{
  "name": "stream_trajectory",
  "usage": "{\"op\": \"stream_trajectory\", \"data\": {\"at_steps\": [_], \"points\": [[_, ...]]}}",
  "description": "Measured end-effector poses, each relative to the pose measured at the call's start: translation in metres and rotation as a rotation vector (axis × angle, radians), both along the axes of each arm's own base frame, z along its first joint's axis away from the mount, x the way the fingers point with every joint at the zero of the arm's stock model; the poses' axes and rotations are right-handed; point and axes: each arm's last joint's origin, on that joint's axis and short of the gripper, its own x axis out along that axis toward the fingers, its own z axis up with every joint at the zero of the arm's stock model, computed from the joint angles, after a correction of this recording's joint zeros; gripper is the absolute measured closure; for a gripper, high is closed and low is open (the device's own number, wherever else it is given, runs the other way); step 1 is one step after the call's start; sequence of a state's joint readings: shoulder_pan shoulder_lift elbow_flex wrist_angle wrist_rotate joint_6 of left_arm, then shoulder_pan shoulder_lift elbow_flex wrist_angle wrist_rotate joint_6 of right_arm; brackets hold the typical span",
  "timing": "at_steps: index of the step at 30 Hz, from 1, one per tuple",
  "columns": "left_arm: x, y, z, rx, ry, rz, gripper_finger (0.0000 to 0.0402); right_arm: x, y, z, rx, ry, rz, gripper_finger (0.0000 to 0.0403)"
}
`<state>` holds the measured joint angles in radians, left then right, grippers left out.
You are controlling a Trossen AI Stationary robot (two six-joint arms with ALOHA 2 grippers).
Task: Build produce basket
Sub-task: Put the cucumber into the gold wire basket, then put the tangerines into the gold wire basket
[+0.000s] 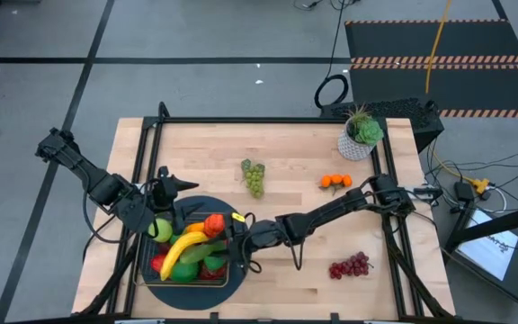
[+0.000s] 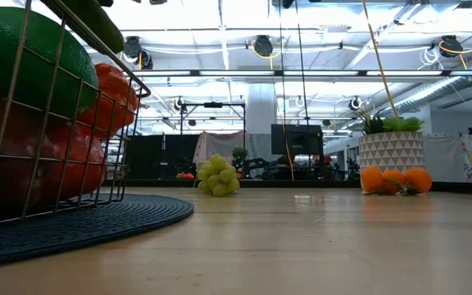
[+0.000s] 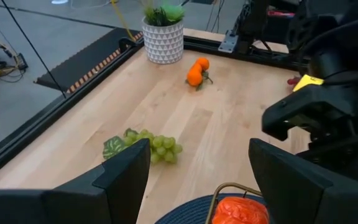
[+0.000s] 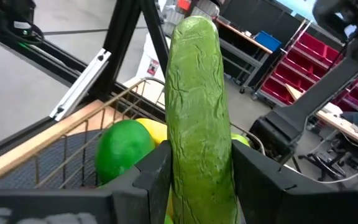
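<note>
- My right gripper [image 4: 197,180] pinches the cucumber [image 4: 199,99], held over the basket [image 1: 234,219] on the mat [image 1: 187,286]; I'd lower it flat onto the banana [image 1: 183,250] before letting go.
- My left gripper [image 3: 197,171] hangs spread and empty beside the basket.
- Grapes [image 1: 254,175] and oranges [image 1: 334,181] farther off, not loaded.
- No readable writing.

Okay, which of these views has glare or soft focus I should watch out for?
Low view: ceiling lights blow out bright, and the basket up close looks soft. Right wrist view: the cucumber between the right gripper fingers is slightly blurred. High view: evenly lit.
</note>
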<state>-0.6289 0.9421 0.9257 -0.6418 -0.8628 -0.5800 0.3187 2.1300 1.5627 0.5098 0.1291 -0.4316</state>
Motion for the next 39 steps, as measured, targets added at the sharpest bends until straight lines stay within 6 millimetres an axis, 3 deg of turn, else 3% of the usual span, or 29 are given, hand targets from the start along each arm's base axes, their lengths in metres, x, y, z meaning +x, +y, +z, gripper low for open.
{"op": "stream_trajectory", "data": {"at_steps": [15, 19, 25, 29, 33, 39], "points": [[0.000, 0.000, 0.000, 0.001, 0.002, -0.010, 0.0128, 0.001, -0.005, -0.001, 0.087, 0.029, -0.025, 0.0152], [0.000, -0.002, 0.000, -0.010, 0.004, -0.024, 0.0128, -0.007, -0.002, 0.016, 0.134, 0.045, -0.051, 0.0145], [-0.003, -0.007, 0.000, -0.013, 0.003, -0.056, 0.0128, -0.040, 0.004, 0.051, 0.200, 0.232, -0.056, 0.0148], [-0.004, -0.009, 0.000, -0.013, 0.003, -0.068, 0.0128, -0.067, 0.005, 0.061, 0.259, 0.418, -0.099, 0.0149], [-0.004, -0.009, 0.000, -0.009, 0.002, -0.067, 0.0128, -0.094, 0.005, 0.052, 0.336, 0.530, -0.192, 0.0149], [-0.003, -0.008, 0.000, -0.011, 0.001, -0.057, 0.0128, -0.140, -0.003, 0.022, 0.437, 0.542, -0.442, 0.0149]]}}
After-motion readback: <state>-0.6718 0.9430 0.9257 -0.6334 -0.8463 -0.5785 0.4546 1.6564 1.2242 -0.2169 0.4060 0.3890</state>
